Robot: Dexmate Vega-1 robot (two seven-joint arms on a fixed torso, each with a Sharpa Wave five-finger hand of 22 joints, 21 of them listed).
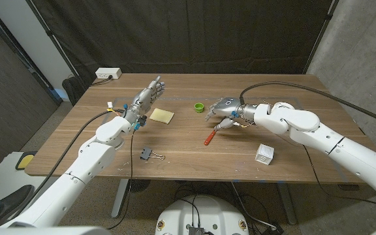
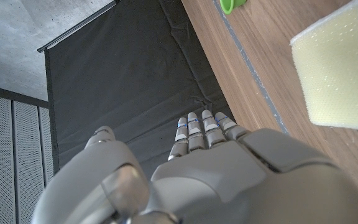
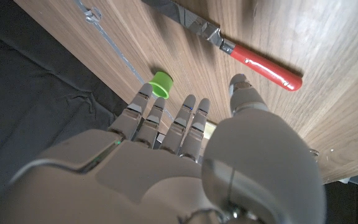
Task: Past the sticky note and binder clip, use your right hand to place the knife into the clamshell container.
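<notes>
Right hand (image 3: 185, 162) open near red-handled knife (image 3: 229, 45) and green cap (image 3: 160, 84).

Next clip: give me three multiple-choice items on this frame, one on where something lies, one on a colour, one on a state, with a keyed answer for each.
1. Where does the knife lie?
A. On the table beside the right hand
B. On the sticky note
C. Under the binder clip

2. What colour is the knife's handle?
A. Green
B. Red
C. Black

3. What is the right hand doing?
A. Gripping the knife
B. Holding the green cap
C. Holding nothing, fingers apart

Answers:
1. A: the head view shows the knife on bare wood by that hand.
2. B: the right wrist view shows a red handle.
3. C: in the right wrist view the fingers are spread, with the knife apart from them.
</notes>
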